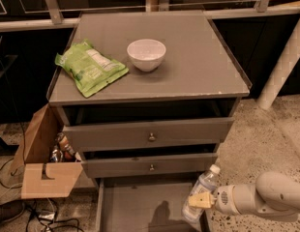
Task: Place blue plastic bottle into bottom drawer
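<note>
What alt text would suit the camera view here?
The gripper, reaching in from the right, holds the blue plastic bottle tilted at the right edge of the open bottom drawer. A white bowl and a green bag sit on the cabinet top.

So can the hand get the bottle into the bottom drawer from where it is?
Probably yes: the hand holds the blue plastic bottle at the right edge of the bottom drawer, which stands pulled open.

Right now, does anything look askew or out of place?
The blue plastic bottle, held by the gripper, leans tilted at the right edge of the bottom drawer, not over its middle. Both upper drawers sit slightly ajar. Nothing has spilled.
</note>
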`<state>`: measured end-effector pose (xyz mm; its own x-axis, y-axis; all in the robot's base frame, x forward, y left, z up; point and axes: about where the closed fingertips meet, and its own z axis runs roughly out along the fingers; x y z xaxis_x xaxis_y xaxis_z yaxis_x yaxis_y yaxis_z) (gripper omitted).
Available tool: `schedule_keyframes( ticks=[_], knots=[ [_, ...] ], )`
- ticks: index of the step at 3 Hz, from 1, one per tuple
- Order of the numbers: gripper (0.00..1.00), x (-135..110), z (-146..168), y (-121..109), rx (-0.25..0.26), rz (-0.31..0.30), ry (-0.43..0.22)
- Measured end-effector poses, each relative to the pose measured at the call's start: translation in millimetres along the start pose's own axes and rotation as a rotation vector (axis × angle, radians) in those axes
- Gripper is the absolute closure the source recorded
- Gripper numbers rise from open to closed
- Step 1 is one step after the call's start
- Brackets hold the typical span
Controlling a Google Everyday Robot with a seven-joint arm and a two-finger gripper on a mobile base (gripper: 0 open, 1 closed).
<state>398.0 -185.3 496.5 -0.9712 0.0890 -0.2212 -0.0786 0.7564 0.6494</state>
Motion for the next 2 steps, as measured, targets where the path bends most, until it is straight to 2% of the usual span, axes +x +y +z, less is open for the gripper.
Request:
schedule_keyframes(
  ticks=[1,2],
  knots=[
    [1.00,8.7,27.5,-17.3,-0.019,0.065,0.029],
    [1.00,10.9,30.0,-18.0,-0.022,0.069,0.034]
  ],
)
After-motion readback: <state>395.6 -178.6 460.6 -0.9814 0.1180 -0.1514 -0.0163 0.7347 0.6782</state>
